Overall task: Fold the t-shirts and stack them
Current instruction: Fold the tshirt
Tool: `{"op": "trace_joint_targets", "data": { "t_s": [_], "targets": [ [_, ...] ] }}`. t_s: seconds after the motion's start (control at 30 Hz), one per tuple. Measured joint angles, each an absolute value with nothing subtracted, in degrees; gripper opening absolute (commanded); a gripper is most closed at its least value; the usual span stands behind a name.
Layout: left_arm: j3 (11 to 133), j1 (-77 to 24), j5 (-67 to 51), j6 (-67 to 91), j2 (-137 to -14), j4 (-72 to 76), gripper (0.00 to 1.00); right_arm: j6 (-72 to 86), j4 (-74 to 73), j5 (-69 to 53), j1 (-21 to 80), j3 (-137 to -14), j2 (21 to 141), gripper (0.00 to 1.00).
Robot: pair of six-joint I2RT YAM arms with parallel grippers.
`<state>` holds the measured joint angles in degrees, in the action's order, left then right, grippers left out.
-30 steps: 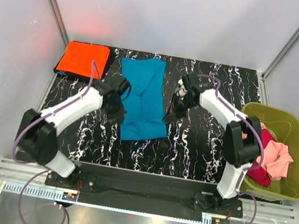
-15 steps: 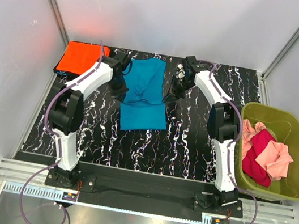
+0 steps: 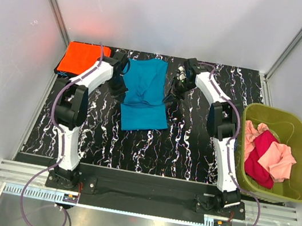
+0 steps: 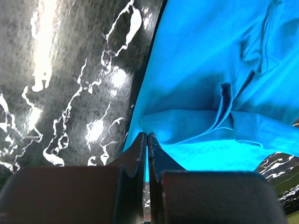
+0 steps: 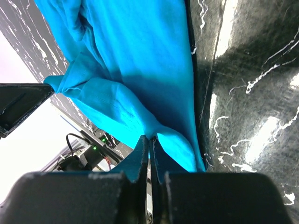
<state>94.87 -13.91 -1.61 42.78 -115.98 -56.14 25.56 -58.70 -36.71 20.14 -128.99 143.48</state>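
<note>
Two arms are stretching to the far side of the black marbled table, where a teal-blue t-shirt is lying between them, bunched into a ridge across its middle. The left gripper is pinching the shirt's left edge, its fingers pressed together with only a sliver of teal showing between them; from overhead the left gripper is reading only as a dark shape against the cloth. The right gripper is clamping the opposite edge the same way, fingers drawn tight on a raised fold, and in the overhead view the right gripper is likewise too small to judge. Both wrist views are cutting the shirt off at the frame edges, so its full outline is showing only from above. A bright orange t-shirt is lying flat at the table's far left corner, just beside the teal one, with the left arm's cable crossing its right edge. In the olive-green bin beside the table's right edge, a pink t-shirt and a magenta-red t-shirt are lying heaped together; how many garments are in the pile cannot be told.
</note>
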Motion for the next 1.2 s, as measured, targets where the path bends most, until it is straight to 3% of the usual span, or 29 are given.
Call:
{"op": "trace_joint_targets", "data": {
  "t_s": [0.7, 0.83, 0.9, 1.07, 1.1, 1.2],
  "targets": [
    [103.57, -11.97, -3.31, 41.54, -122.45, -54.30, 0.07, 30.81, -52.88, -36.73, 18.85, -130.26, 146.39, 0.05],
    [103.96, -11.70, -3.51, 41.32, -123.85, -53.93, 0.14, 31.44, -51.96, -36.80, 18.17, -130.37, 146.56, 0.08],
    [104.84, -11.53, -3.49, 40.93, -124.95, -54.13, 0.24, 31.88, -51.44, -37.10, 17.80, -131.41, 147.26, 0.10],
    [112.73, -10.74, -2.22, 40.07, -129.34, -56.90, 0.39, 34.98, -49.47, -38.92, 16.86, -138.37, 152.14, 0.43],
    [114.74, -10.52, -1.65, 39.86, -129.86, -57.32, 0.45, 35.79, -48.71, -39.46, 16.71, -139.68, 153.05, 0.45],
    [120.36, -9.87, 0.51, 39.27, -129.97, -59.31, 0.46, 37.41, -47.83, -41.15, 16.29, -143.61, 155.04, 0.47]
  ]
}}
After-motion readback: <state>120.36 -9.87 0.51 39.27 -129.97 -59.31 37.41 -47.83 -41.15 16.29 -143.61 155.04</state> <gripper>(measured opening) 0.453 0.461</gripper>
